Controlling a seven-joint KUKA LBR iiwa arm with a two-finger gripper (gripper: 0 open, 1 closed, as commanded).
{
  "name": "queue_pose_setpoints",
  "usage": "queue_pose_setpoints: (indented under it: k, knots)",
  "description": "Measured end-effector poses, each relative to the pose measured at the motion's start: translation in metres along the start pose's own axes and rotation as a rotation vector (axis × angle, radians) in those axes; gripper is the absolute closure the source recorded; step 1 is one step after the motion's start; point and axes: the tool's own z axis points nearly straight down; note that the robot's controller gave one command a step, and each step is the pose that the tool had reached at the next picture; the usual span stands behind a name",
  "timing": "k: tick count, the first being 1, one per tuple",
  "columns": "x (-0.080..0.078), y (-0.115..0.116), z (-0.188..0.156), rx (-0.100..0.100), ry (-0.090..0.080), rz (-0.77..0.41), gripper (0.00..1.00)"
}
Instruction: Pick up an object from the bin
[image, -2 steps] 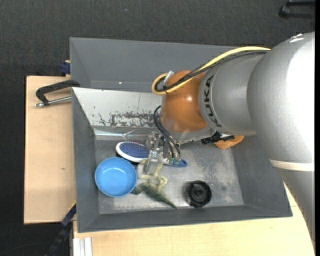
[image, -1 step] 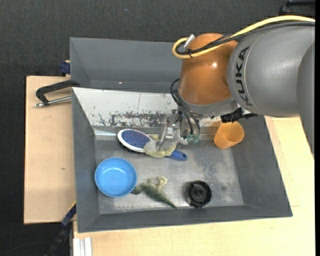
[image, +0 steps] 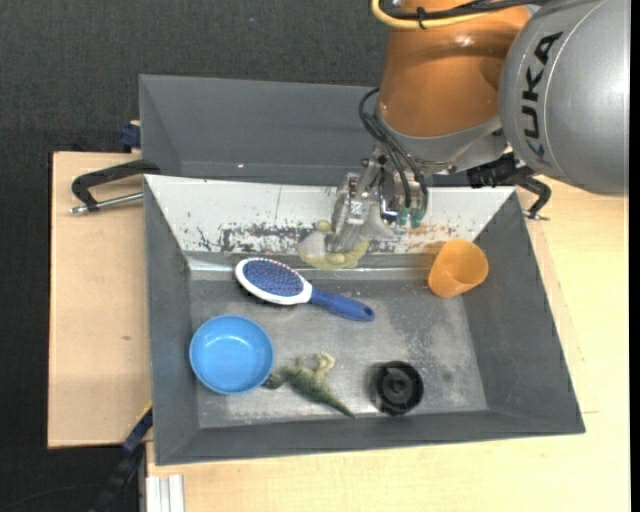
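Camera view, upper middle: pincer (image: 347, 236) low against the back wall of the bin (image: 165, 320), right over a pale yellowish lump (image: 330, 257). Width of opening impossible to tell, likewise whether any grip on the lump. Just below left, blue-and-white brush (image: 287, 284); to the right, orange cup (image: 458, 268). Lower down, well apart: blue bowl (image: 231, 353), green toy (image: 315, 378), black disc (image: 397, 387). By the look, nothing raised yet; sure grasp and lift left to do.
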Motion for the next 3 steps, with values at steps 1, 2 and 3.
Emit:
queue_pose_setpoints:
  k: [1,2,3]
  knots:
    - [0.002,-0.001,0.005,0.003,0.010,0.000,0.00]
    - [0.015,0.035,0.200,0.003,0.010,0.055,0.00]
    - [0.014,0.059,0.215,-0.002,-0.004,0.236,0.00]
